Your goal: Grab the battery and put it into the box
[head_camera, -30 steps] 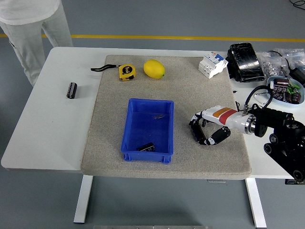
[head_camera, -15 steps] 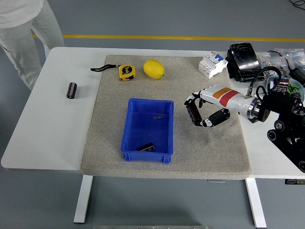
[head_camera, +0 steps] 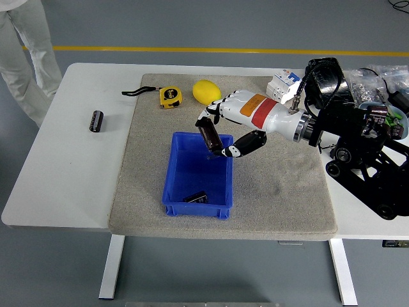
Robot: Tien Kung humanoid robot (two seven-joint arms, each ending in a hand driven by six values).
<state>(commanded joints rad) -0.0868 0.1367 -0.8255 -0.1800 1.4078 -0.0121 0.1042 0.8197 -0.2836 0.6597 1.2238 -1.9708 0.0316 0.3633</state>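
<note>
Transport step judged nearly done. One battery (head_camera: 195, 197) is already seen in the blue box (head_camera: 172, 192), below and nearer than the right hand (head_camera: 220, 131). Held battery (head_camera: 208, 135) is clamped betw. thumb and fingers, above the box's far end. Next: fingers to be opened. Lemon (head_camera: 206, 91) lies beyond the hand.

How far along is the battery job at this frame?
One battery already lies in the box. The right hand holds a second battery over the box's far end, not yet released. A third battery waits on the table's left side.
</note>
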